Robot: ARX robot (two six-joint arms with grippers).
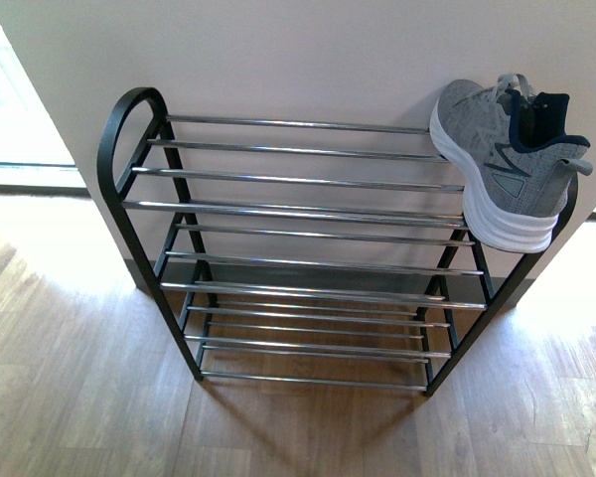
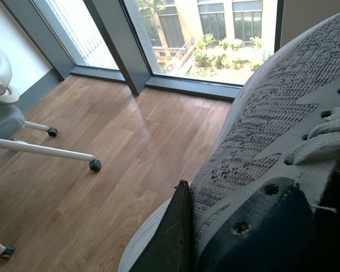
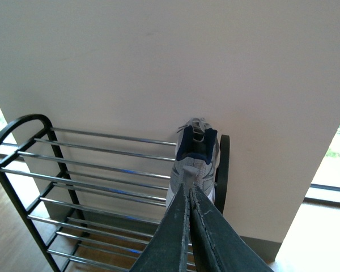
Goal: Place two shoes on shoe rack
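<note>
Right tool (image 3: 188, 187): jaws pressed together, nothing between them, up in the air and aimed at the right end of the shoe rack (image 1: 129, 114). Left tool (image 2: 184, 190): clamped on the second sneaker (image 2: 260, 130). I only see one dark finger (image 2: 170, 238), lying against the grey knit side near the navy collar; the other finger is hidden behind the shoe. That sneaker fills most of the left wrist view and hangs clear above the wood floor (image 2: 102, 130), with a white office chair (image 2: 11, 141) on casters and a big window (image 2: 215, 34) behind it. Neither arm shows in the front view. First sneaker (image 1: 507, 159) is on the rack's top tier at the far right end, beside the right side arch. It lies across the chrome bars, toe toward the wall (image 1: 298, 50), heel out over the front bar, white sole facing left. From the right wrist I see the same sneaker (image 3: 194, 161) heel-on, navy tab toward me, just past my fingertips and apart from them. Rest of the top tier and the lower tiers carry only bare bars. Rack (image 3: 22, 122) stands against the wall on the wood floor.
</note>
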